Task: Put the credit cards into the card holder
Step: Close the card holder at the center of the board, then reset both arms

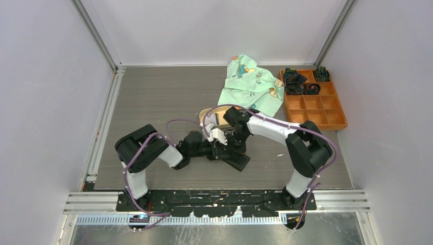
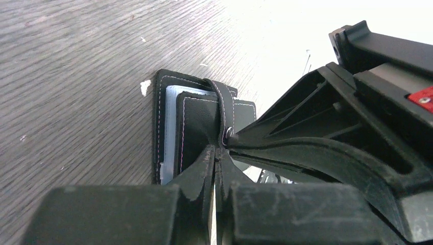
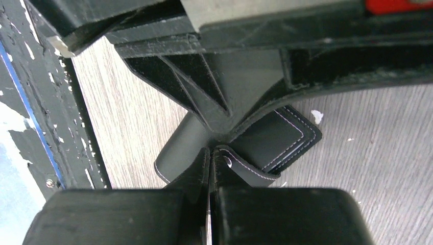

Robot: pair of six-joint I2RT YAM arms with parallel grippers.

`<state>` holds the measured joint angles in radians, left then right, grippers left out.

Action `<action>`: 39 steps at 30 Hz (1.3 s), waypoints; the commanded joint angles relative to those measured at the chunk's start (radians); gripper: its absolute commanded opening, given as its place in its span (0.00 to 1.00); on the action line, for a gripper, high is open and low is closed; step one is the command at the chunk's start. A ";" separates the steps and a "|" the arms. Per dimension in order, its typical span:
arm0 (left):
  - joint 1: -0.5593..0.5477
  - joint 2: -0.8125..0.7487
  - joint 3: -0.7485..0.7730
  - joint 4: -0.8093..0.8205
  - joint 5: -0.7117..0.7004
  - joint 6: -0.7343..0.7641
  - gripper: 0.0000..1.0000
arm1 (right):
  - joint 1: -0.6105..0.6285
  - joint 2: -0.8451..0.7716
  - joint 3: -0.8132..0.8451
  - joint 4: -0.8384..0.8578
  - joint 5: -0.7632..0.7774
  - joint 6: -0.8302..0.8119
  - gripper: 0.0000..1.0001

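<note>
The black card holder (image 1: 238, 161) lies on the table between the two arms. In the left wrist view it (image 2: 196, 120) shows a pale blue credit card edge (image 2: 170, 127) tucked in its pocket, and its snap tab (image 2: 223, 104) arches over the front. My left gripper (image 2: 217, 150) is shut, and the tab's end runs in between its tips. My right gripper (image 3: 210, 151) is shut, its tips touching the tab (image 3: 250, 171) beside the snap, with nothing seen between them. Both grippers meet over the holder (image 3: 278, 135) in the top view. A pale loose card shows in the tan tray.
A tan oval tray (image 1: 209, 113) sits just behind the grippers, half hidden by the right arm. A green printed cloth (image 1: 250, 84) lies at the back. An orange compartment box (image 1: 314, 104) with dark items stands at the back right.
</note>
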<state>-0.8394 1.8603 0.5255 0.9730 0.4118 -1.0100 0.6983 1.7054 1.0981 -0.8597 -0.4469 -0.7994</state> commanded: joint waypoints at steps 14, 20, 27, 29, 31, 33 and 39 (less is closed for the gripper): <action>0.019 -0.326 -0.027 -0.281 -0.084 0.180 0.07 | -0.090 -0.171 0.051 -0.050 -0.118 0.027 0.49; 0.019 -0.686 0.019 -0.718 -0.187 0.375 0.19 | -0.233 -0.335 0.089 -0.066 -0.098 0.080 0.71; 0.027 -1.108 0.087 -1.036 -0.318 0.511 0.72 | -0.460 -0.614 0.081 0.111 -0.034 0.312 0.99; 0.029 -1.204 0.111 -1.081 -0.366 0.505 0.88 | -0.482 -0.635 0.151 0.131 0.068 0.473 0.99; 0.029 -1.281 0.142 -1.125 -0.402 0.494 0.94 | -0.488 -0.650 0.225 0.136 0.188 0.656 0.99; 0.031 -1.331 0.183 -1.167 -0.425 0.486 0.96 | -0.500 -0.671 0.303 0.096 0.124 0.714 1.00; 0.030 -1.359 0.394 -1.391 -0.466 0.463 0.97 | -0.505 -0.697 0.485 -0.049 -0.010 0.722 1.00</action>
<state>-0.8131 0.4984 0.7895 -0.2333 0.0090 -0.5438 0.1951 1.0485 1.4803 -0.8482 -0.4019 -0.1810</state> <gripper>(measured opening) 0.964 0.995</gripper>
